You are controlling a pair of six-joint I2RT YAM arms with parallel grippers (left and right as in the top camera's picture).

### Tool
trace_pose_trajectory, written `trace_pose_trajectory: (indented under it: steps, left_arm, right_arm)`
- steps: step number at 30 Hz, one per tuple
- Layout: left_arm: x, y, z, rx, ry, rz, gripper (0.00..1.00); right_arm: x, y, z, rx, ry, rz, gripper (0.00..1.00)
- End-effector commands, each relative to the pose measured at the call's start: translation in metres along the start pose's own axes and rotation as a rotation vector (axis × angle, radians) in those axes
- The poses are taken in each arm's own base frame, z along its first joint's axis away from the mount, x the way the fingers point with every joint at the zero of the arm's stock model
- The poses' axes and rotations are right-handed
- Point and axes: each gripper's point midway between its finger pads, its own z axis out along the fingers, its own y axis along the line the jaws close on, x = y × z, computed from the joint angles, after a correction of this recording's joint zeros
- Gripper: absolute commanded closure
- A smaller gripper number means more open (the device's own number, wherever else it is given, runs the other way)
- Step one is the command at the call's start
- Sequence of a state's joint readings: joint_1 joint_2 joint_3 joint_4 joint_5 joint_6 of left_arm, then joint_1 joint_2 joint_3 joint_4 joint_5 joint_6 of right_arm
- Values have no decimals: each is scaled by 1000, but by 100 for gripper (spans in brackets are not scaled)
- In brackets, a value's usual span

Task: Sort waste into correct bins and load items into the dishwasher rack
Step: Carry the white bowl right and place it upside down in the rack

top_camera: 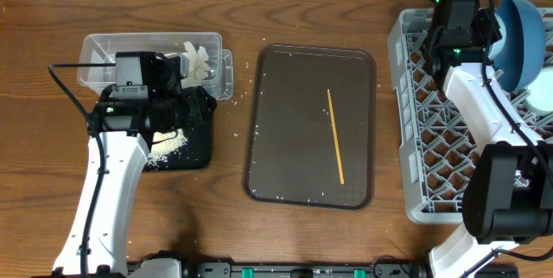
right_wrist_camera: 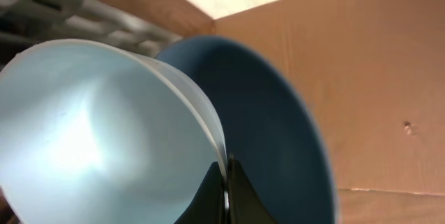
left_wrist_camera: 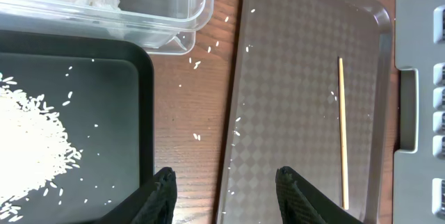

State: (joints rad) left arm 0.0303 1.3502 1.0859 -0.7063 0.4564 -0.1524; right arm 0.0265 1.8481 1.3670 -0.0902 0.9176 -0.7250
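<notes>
One bowl is being racked: the right gripper (right_wrist_camera: 224, 175) is pinching the rim of the mint-green bowl (right_wrist_camera: 90, 126), beside the dark-blue dish (right_wrist_camera: 278, 126), at the far corner of the dishwasher rack (top_camera: 415, 140). Left of the rack, the left gripper (left_wrist_camera: 226, 181) is hovering spread and empty. Next, likely: releasing the bowl, then fetching the stick (top_camera: 335, 135).

At the desk's (top_camera: 43, 166) left the tub (top_camera: 99, 52) is set, tissues (top_camera: 197, 60) inside. Just before it the shallow tray (top_camera: 197, 148) is laid, with rice (top_camera: 168, 144) heaped in it. The serving tray (top_camera: 285, 140) is centred, with the stick (top_camera: 335, 135) on it. On the right, the dish (top_camera: 518, 41) is stood in the rack's (top_camera: 415, 123) far corner, the bowl (right_wrist_camera: 90, 133) just beside.
</notes>
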Motion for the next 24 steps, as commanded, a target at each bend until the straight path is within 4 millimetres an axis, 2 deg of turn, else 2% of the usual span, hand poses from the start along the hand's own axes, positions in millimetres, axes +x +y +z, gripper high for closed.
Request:
trace_pose_trajectory:
  steps: [1,6,13,19,24]
  left_arm:
    - [-3,3,-3,-16,-13,11,51]
    - [-1,16,-3,-91,-11,4,51]
    - [1,17,-3,-95,-2,0,51]
    - [1,17,-3,-95,-2,0,51]
    - [3,17,-3,-97,5,-3,51]
  right_arm:
    - [-1,-8,1,34,8,-54,99]
    - [0,-5,2,31,13,-68,99]
    - [11,6,9,60,77,-120,99]
    - [13,28,5,20,87,-138,99]
    - [24,45,-1,-23,124,-136,99]
